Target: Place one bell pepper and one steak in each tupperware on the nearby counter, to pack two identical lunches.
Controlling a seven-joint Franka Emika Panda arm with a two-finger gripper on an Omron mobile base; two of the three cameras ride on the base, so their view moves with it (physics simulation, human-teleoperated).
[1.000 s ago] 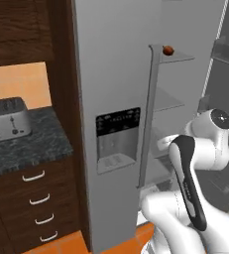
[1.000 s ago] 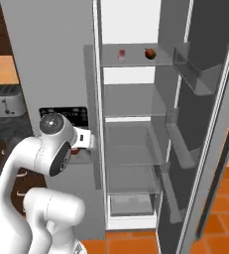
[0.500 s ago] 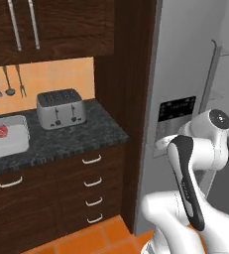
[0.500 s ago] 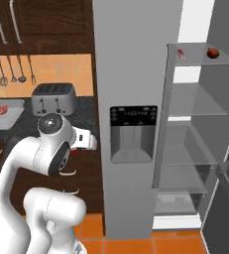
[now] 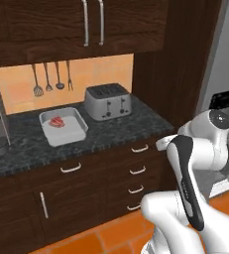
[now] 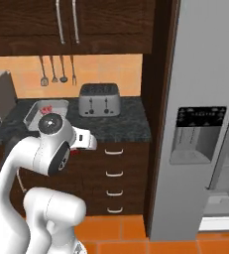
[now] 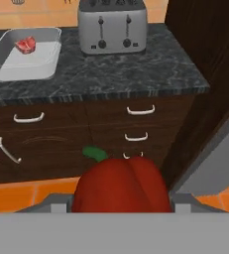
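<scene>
Pepper [image 7: 121,186] gripped; steak [image 7: 26,44] in tupperware [image 7: 17,69].

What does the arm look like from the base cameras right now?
The arm is glossy white with rounded, bulbous segments. A dark grey strip runs down its forearm link, and a dark round joint cap tops the elbow. No loose cables show.

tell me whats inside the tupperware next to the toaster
One steak lies at the far end of the tupperware; the rest of its floor looks bare. No bell pepper is inside; that one sits at the gripper.
</scene>
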